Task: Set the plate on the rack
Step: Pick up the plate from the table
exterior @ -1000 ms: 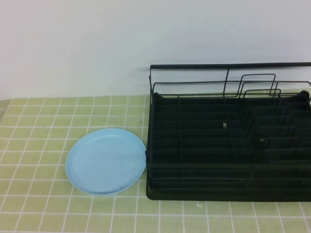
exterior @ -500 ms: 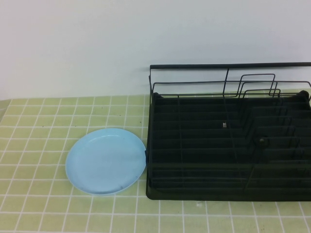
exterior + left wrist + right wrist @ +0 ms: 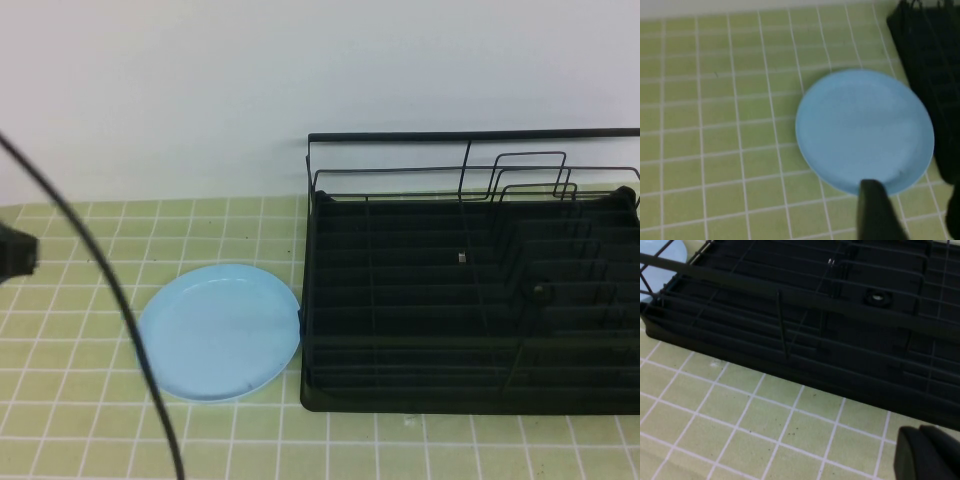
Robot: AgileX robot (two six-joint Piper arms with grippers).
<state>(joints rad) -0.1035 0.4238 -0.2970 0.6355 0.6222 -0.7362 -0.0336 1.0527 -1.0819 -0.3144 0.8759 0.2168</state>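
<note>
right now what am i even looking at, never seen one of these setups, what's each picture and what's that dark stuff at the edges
It is a two-armed robot at a green tiled table. One picture looks down from above; the other two come from cameras on each wrist. A light-blue plate lies flat beside a black wire rack. Nothing is held. The left gripper hangs near the plate's edge; its arm and cable enter the overhead picture at the left. The right gripper sits over the tiles by the rack.

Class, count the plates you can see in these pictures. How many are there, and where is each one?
1. The plate lies flat on the tiled table, just left of the rack, which holds none. Left gripper is near the plate's edge; right gripper is near the rack.
</note>
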